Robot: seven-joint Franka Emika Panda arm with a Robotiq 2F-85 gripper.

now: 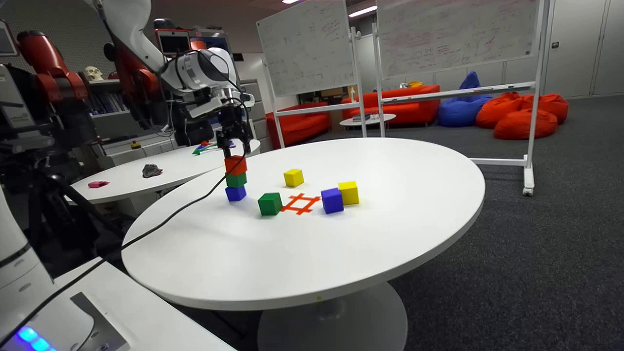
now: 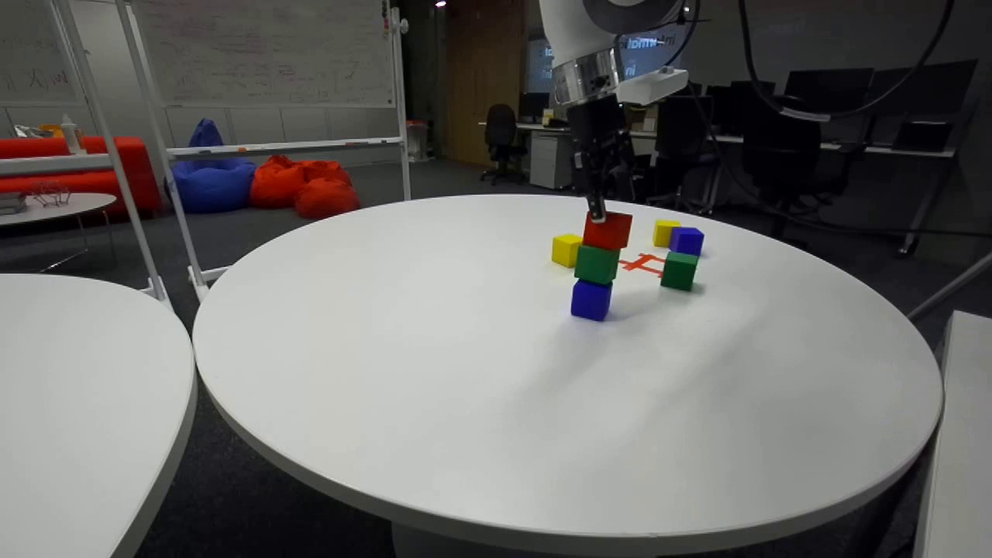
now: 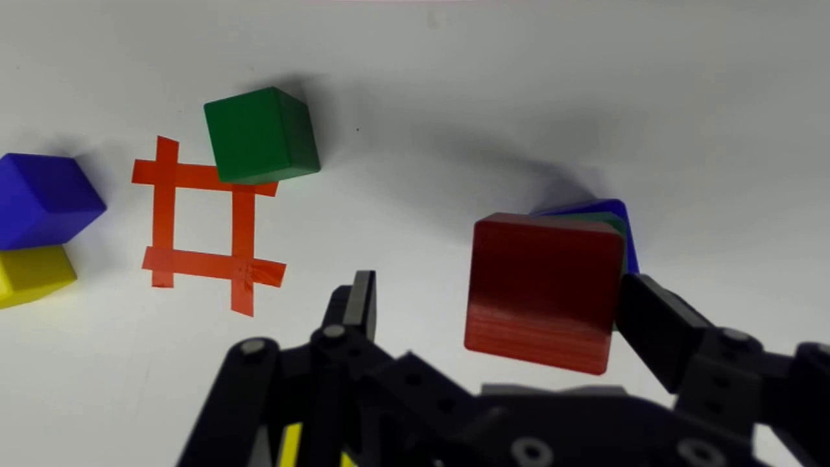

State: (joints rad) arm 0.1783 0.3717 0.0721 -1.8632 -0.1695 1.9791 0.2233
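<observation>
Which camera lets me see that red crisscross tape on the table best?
The wrist view: it looks down on the red tape, so its crossing pattern shows large and clear, though a loose green block hides a little. Both exterior views show the tape, but smaller and flattened by their low angle.

Table [image 1: 341, 248], white; gripper [image 1: 237, 151], black.
In an exterior view, left: red block [image 1: 236, 165], green block [image 1: 236, 180], blue block [image 1: 236, 194]; near: second green block [image 1: 270, 204]; far: yellow block [image 1: 293, 178]; right: second blue block [image 1: 332, 201], second yellow block [image 1: 349, 193]. Tape [image 3: 243, 224]: orange-red, hash pattern.
</observation>
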